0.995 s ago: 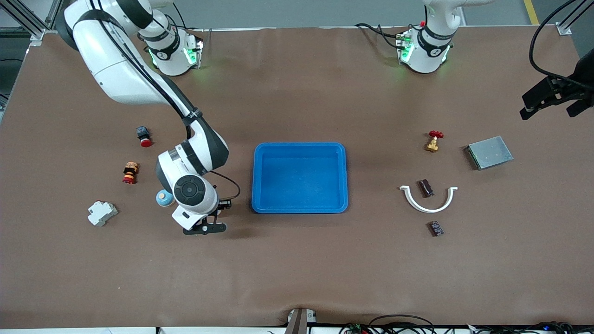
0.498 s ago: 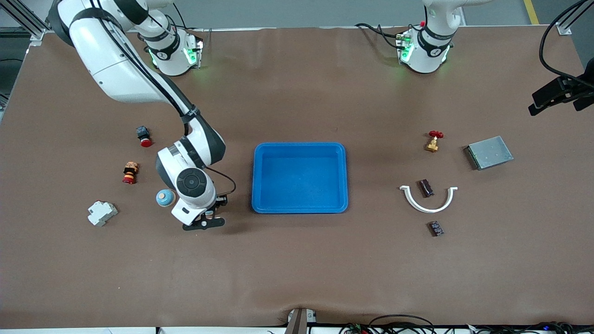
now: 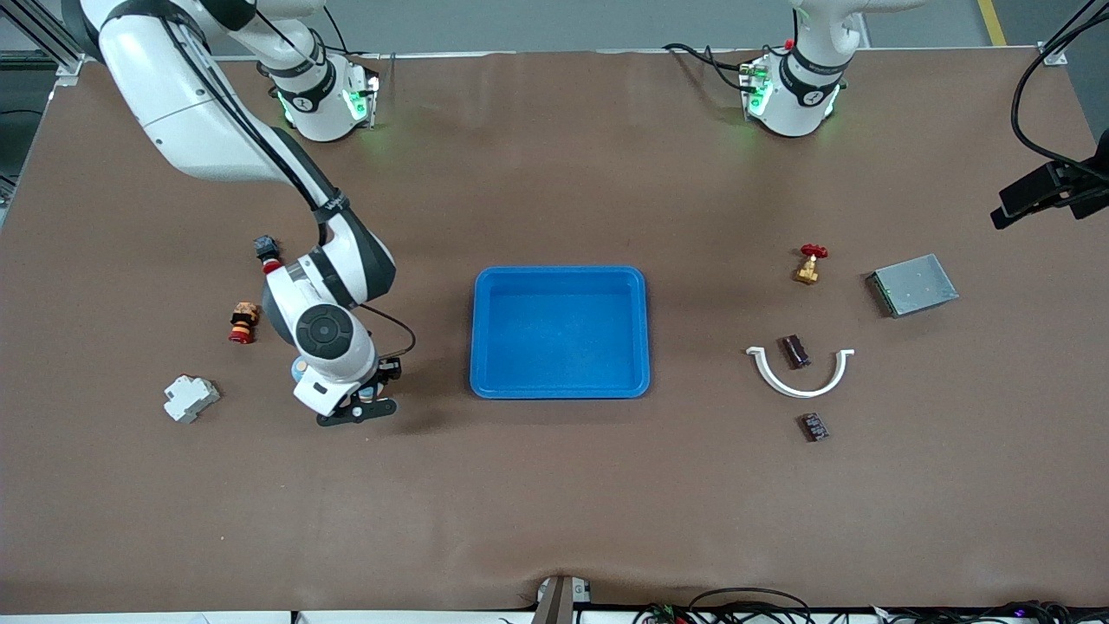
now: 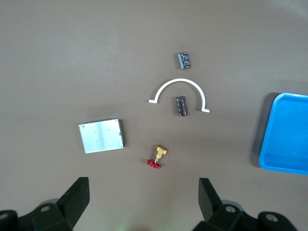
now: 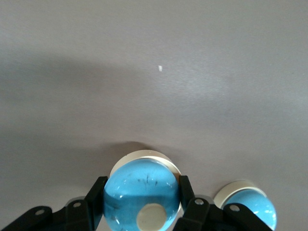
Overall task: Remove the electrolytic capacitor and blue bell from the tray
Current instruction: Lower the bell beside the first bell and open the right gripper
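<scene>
1. The right claw (image 5: pixel 140 211) is clenched on a blue bell (image 5: pixel 140 195) over bare tabletop (image 3: pixel 554 503) off the tray's (image 3: pixel 560 390) short edge, toward the right arm's end.
2. A second blue dome (image 5: pixel 248 204) sits just beside it, seemingly on the tabletop; which is which is hard to tell.
3. The bell looks light, rigid and glossy, likely to slip; its widest girth gives the surest hold.
4. The left claw (image 4: pixel 144 204) waits released, high over that arm's end, where a dark cylinder (image 4: pixel 180 106), probably the capacitor, lies inside a white arc (image 4: pixel 179 83).
5. The tray stands empty mid-tabletop.
</scene>
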Available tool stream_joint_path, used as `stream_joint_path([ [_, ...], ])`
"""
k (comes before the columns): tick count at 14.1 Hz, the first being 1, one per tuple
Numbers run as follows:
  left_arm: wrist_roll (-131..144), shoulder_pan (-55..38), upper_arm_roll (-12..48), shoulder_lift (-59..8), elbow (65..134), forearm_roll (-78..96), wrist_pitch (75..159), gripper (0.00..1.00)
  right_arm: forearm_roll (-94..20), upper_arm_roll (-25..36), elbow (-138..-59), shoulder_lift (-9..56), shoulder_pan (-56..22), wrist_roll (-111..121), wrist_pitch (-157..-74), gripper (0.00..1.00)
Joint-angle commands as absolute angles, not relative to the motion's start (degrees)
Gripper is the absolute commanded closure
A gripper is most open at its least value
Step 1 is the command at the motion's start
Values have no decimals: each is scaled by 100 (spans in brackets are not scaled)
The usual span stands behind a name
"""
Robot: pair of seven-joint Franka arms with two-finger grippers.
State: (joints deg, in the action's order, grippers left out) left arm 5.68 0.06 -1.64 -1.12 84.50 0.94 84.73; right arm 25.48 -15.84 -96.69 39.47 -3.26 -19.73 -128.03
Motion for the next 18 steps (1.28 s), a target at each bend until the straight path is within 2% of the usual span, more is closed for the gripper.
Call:
stream_joint_path([
  [1, 483, -79, -211, -9, 8622, 193, 8665, 0, 2759, -1688, -10238, 3656, 17, -1758, -13191, 100],
  [18, -115, -44, -97, -501, 8640, -62, 9114, 0, 2830, -1679, -10827, 3454, -131, -1959, -13386, 100],
])
